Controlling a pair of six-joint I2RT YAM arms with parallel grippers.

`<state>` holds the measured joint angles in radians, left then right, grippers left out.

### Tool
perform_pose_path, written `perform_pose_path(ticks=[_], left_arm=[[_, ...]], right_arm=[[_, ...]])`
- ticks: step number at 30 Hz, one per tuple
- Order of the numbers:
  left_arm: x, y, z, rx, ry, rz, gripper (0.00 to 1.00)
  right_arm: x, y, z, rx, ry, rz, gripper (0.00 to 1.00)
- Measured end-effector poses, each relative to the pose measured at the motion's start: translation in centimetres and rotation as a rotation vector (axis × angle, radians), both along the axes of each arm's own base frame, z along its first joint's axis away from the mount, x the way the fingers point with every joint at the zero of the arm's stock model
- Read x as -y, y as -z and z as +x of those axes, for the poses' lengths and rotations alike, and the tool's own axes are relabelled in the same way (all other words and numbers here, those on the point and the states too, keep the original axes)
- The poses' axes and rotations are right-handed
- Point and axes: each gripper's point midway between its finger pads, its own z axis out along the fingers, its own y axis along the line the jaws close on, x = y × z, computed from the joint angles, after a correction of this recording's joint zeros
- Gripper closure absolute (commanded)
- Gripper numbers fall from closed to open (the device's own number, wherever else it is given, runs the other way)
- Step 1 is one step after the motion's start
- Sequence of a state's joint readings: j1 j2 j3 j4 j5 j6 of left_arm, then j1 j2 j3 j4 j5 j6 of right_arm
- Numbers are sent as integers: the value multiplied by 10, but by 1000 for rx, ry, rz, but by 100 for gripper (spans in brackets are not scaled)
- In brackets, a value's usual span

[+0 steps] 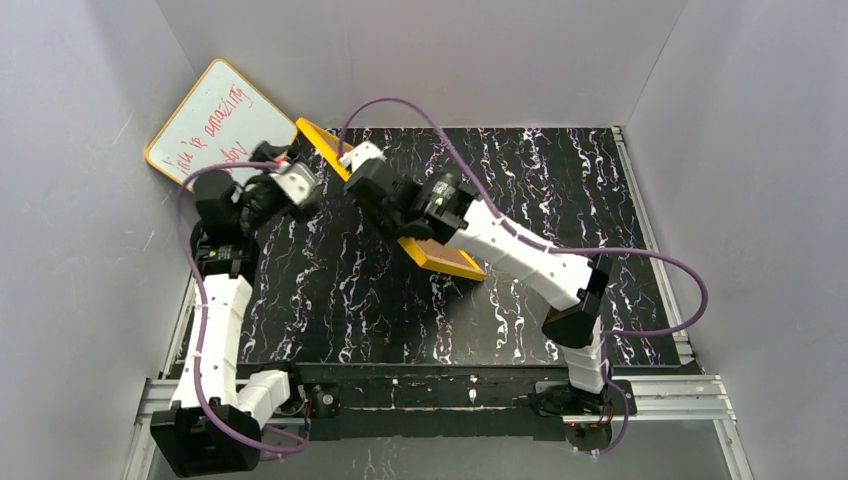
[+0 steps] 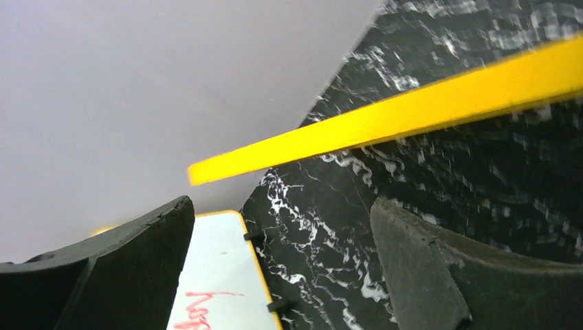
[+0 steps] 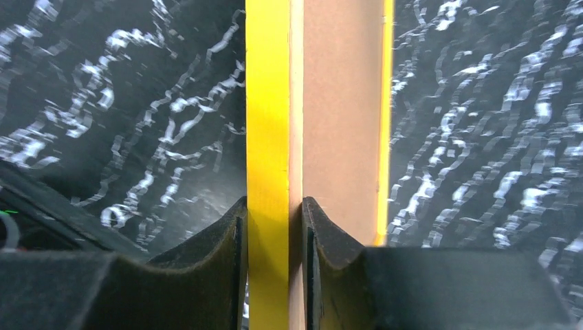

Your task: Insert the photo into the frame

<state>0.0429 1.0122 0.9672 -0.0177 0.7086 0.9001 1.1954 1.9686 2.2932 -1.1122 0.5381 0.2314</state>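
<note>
One thin yellow frame point(image 3: 268, 103), brown back, pinched by right hand point(image 3: 273, 210)

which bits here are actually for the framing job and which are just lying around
For the job:
- frame, clamped by its edge in the right claw
- left claw, open, holding nothing
- photo: not in view

Just lying about:
- whiteboard with red writing, far left corner

Overhead camera at the near side looks down across the marbled tabletop point(image 1: 560, 180). Each wrist camera looks forward at close range. All three share the yellow frame point(image 1: 445, 257).
</note>
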Motion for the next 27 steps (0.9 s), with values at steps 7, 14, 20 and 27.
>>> perform_pose_path(ticks=[7, 14, 20, 27], left_arm=[[-16, -80, -3, -46, -106, -403, 2], [-6, -83, 2, -204, -77, -595, 2], [4, -60, 0, -349, -45, -636, 2], [11, -13, 1, -578, -44, -630, 2]], right_arm=[[31, -22, 57, -180, 138, 336, 99], [101, -45, 95, -353, 353, 687, 99], [124, -38, 96, -500, 429, 862, 99], [152, -11, 86, -621, 487, 1050, 99]])
